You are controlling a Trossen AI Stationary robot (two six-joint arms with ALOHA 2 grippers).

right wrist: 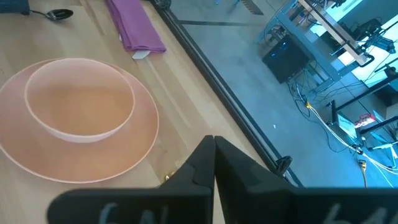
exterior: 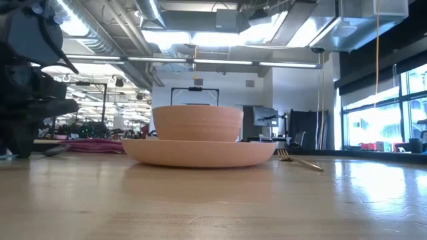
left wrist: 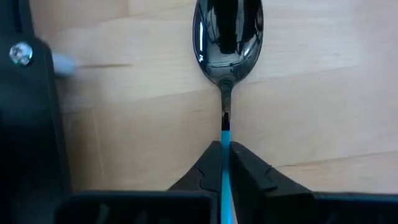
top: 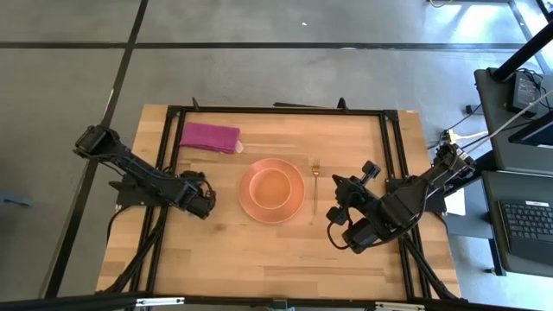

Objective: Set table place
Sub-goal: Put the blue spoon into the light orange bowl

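A pink bowl [top: 273, 186] stands in a pink plate [top: 294, 207] at the middle of the light-wood table [top: 259, 259]. A gold fork [top: 315, 177] lies right of the plate. A magenta napkin [top: 210, 136] lies at the far left. My left gripper [top: 206, 201] is left of the plate, shut on a spoon [left wrist: 228, 37] with a dark shiny bowl and a blue handle. My right gripper [right wrist: 214, 149] is shut and empty, right of the plate and nearer the front [top: 339, 226]. My left gripper pinches the spoon's blue handle [left wrist: 225, 138] between its two fingers, which lie along the handle. The spoon's bowl [left wrist: 228, 43] points straight out ahead of the fingers, low over the wood. Whether it rests on the table, I cannot tell.
A black metal rail frame [top: 393, 155] edges the tabletop. Bare wood lies between the plate and the near edge [top: 268, 259]. The low view shows the plate [exterior: 200, 152] with the fork [exterior: 300, 161] at its right and the napkin [exterior: 93, 145] behind at left.
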